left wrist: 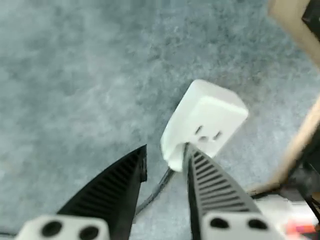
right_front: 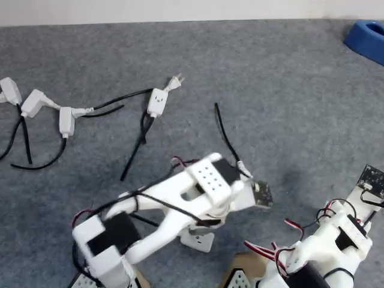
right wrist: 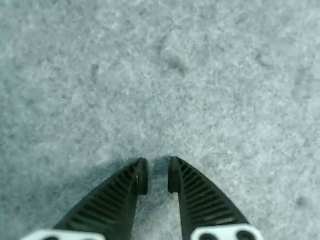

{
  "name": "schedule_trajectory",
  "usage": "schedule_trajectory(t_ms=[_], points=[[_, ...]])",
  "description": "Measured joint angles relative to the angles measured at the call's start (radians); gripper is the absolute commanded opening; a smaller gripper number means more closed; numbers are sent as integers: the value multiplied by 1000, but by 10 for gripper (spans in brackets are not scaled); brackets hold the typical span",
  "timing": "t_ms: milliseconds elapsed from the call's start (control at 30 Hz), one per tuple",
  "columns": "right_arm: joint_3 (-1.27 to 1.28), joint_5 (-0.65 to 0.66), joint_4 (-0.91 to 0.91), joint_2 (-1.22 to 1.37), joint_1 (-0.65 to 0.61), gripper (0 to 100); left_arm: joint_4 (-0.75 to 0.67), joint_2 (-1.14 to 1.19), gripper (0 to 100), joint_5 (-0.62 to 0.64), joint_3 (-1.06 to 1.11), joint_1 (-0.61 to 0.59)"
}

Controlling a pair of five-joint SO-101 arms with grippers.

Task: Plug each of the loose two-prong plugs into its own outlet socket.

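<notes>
In the left wrist view a white outlet socket block lies on the grey carpet, two slots facing up, a dark cord leaving its near end. My left gripper is open just short of that end, and one fingertip touches the block's edge. In the high view this block peeks out from under the left arm. At the far left lie loose white plugs and other outlet blocks on black cords. My right gripper hovers over bare carpet, nearly shut, holding nothing.
A loose black cord runs across the middle of the carpet. A blue object sits at the far right corner. Brown cardboard lies by the arm bases.
</notes>
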Motion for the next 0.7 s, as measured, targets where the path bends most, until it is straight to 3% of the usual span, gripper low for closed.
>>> schedule_trajectory(t_ms=[167, 300, 467, 700], points=[[0, 0, 0, 0, 0, 91, -147, 64, 148, -2, 38, -55], [2, 0, 0, -2, 0, 91, -149, 210, 144, 0, -68, -133], [5, 20, 0, -2, 2, 91, -15, 370, 143, -29, -273, -189], [5, 31, 0, -2, 3, 91, 115, 292, 148, -35, -347, -198]])
